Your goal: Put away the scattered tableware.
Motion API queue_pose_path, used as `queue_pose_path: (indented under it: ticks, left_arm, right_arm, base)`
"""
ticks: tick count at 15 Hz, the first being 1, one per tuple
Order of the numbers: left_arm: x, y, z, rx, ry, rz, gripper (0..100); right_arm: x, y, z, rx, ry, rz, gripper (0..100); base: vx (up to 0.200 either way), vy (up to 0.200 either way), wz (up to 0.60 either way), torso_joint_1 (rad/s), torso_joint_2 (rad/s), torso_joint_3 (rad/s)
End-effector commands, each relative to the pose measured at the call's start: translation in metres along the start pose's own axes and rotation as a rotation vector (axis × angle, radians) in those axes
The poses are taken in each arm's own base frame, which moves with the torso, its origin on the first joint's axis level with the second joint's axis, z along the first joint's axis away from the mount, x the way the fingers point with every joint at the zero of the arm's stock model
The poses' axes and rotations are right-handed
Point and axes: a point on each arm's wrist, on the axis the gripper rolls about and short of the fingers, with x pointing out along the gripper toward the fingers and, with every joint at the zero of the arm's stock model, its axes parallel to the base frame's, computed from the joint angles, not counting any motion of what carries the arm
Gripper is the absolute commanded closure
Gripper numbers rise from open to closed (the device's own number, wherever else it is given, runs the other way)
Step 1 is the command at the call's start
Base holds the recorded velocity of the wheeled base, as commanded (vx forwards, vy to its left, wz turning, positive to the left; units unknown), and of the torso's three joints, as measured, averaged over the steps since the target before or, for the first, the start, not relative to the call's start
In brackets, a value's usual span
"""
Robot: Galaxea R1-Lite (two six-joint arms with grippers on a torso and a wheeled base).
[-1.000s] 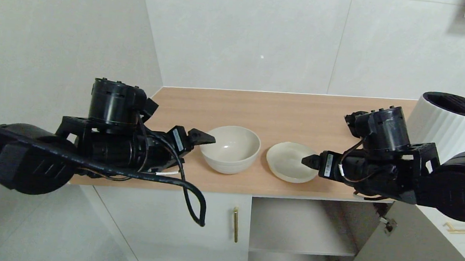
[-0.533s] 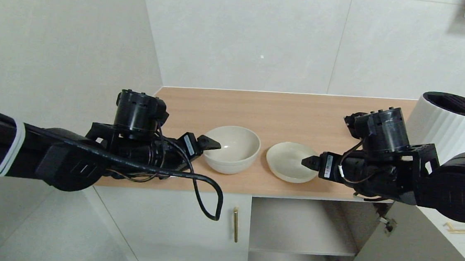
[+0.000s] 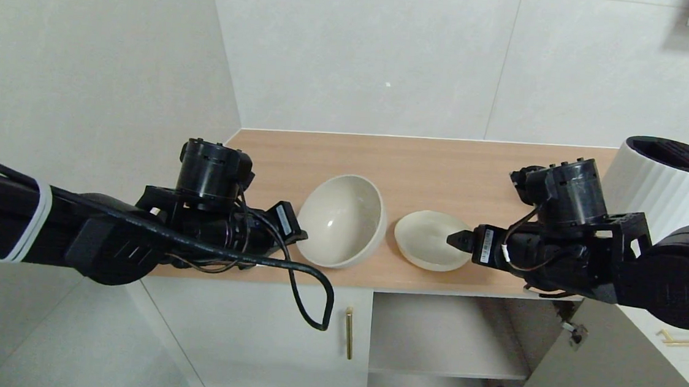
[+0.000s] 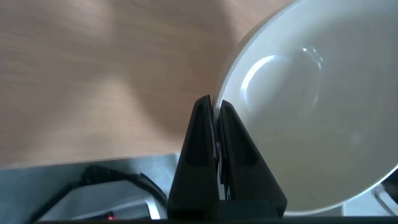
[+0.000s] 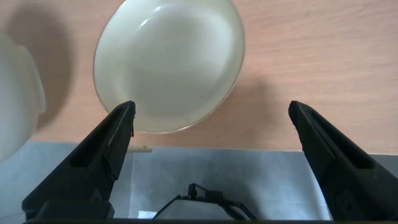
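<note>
Tableware sat unstowed on the wooden counter (image 3: 445, 164), 2 pieces left: my left gripper (image 4: 216, 109) clamped on the rim of the tilted deep cream ceramic bowl (image 3: 342, 221), my right gripper (image 3: 461, 239) jaws apart near the shallow cream dish (image 3: 426, 243).

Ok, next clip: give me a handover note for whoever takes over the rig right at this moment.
Left gripper: shut on the rim of the cream bowl, which is tilted over the wooden counter.
Right gripper: open, beside the shallow dish, holding nothing.
Done: bowl grasped; nothing put away yet.
Left: stow the bowl and the dish, probably in the open cabinet below the counter.
</note>
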Motion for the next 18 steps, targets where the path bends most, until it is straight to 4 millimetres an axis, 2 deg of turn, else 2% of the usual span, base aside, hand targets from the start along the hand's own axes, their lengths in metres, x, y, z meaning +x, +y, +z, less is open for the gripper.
queue_pose_path:
  ticks: [1,4,9,12,18]
  left_arm:
    - [-0.001,0.0,0.0,0.0,-0.002,-0.002,100]
    - [-0.002,-0.001,0.001,0.001,-0.004,-0.004,100]
    - [-0.004,-0.002,0.001,0.001,-0.006,-0.006,100]
    - [-0.004,-0.002,0.001,0.001,-0.004,-0.004,100]
    - [-0.004,-0.001,0.001,0.001,-0.003,-0.003,100]
  right_arm:
    - [0.001,0.0,0.001,0.0,-0.002,0.0,0]
    - [0.003,0.002,0.003,0.002,-0.015,-0.014,0]
    - [0.032,0.005,-0.004,-0.007,-0.025,-0.116,0]
    - [0.045,0.0,-0.006,-0.007,-0.026,-0.169,0]
    - [0.053,-0.007,-0.006,0.0,-0.017,-0.194,0]
  base:
    - [0.0,0.0,0.0,0.0,0.0,0.0]
    - [0.0,0.0,0.0,0.0,0.0,0.0]
    - [0.0,0.0,0.0,0.0,0.0,0.0]
    - [0.0,0.0,0.0,0.0,0.0,0.0]
    - [0.0,0.0,0.0,0.0,0.0,0.0]
